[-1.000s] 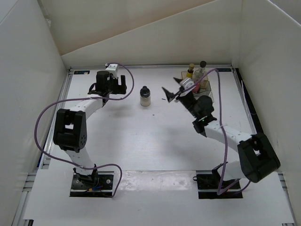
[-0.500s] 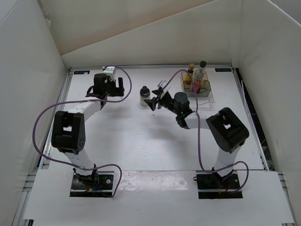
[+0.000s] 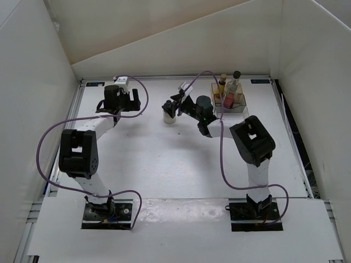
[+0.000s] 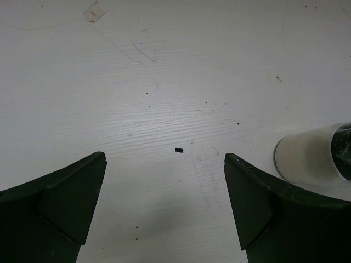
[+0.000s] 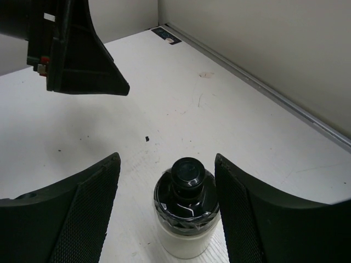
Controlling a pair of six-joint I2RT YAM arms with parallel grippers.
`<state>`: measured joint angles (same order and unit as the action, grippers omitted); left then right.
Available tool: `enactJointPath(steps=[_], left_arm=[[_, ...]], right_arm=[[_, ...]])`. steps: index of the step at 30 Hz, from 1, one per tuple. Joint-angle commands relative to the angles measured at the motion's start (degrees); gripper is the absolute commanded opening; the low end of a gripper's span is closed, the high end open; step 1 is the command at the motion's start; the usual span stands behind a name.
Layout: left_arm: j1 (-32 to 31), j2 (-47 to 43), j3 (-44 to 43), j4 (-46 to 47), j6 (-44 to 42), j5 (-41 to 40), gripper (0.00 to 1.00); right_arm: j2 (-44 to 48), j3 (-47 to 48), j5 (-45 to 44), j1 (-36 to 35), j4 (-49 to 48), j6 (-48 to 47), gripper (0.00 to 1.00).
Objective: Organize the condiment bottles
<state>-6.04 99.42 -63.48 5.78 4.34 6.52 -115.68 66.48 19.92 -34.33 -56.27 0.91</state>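
A squat jar with a white body and black cap stands upright on the table, also seen in the top view and at the right edge of the left wrist view. My right gripper is open, one finger on each side of the jar and neither touching it; it also shows in the top view. My left gripper is open and empty over bare table, left of the jar. A tall clear bottle with red contents and a small yellow bottle stand in the rack.
The clear rack with a brown base sits at the back right, close to the right arm's elbow. White walls enclose the table on three sides. The left gripper's fingers show at the upper left of the right wrist view.
My right gripper has swung left from beside the rack to straddle the squat jar. My left gripper has drawn back a little to the left.
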Motion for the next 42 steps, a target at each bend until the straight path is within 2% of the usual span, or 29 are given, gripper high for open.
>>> enactJointPath(steps=[1, 9, 15, 18, 19, 25, 26, 33, 42], left_arm=[[0.51, -0.1, -1.99, 1.25, 0.67, 1.38, 1.0], [1.12, 0.43, -2.52, 0.99, 0.5, 1.39, 1.0], [2.09, 0.08, -2.26, 0.9, 0.32, 1.74, 1.0], [2.35, 0.25, -2.17, 0.99, 0.41, 2.0, 1.0], [2.53, 0.16, -2.08, 0.9, 0.49, 1.83, 1.0], [2.53, 0.51, -1.73, 1.16, 0.5, 1.91, 1.0], [2.44, 0.43, -1.82, 1.16, 0.67, 1.91, 1.0], [2.53, 0.78, -2.43, 1.08, 1.2, 2.7, 1.0], [2.27, 0.16, -2.79, -0.07, 0.41, 2.53, 1.0]], right_arm=[[-1.65, 3.65, 1.26, 0.22, 0.45, 0.59, 0.72], [-6.75, 8.84, 1.7, 0.49, 2.83, 1.03, 0.71], [-9.39, 11.39, 0.65, 0.31, 4.68, -0.55, 0.62], [-9.39, 10.96, -0.41, 0.4, 4.33, -2.4, 0.45], [-9.39, 10.52, -1.11, 0.49, 4.24, -3.18, 0.37], [-7.72, 9.64, -1.64, 0.58, 4.59, -4.24, 0.15], [-6.85, 8.68, -2.25, 0.14, 4.59, -5.55, 0.01], [-0.78, 2.0, -4.54, -0.65, 4.15, -9.43, 0.0], [13.36, -6.17, -1.46, 4.17, 5.38, -8.73, 0.0]])
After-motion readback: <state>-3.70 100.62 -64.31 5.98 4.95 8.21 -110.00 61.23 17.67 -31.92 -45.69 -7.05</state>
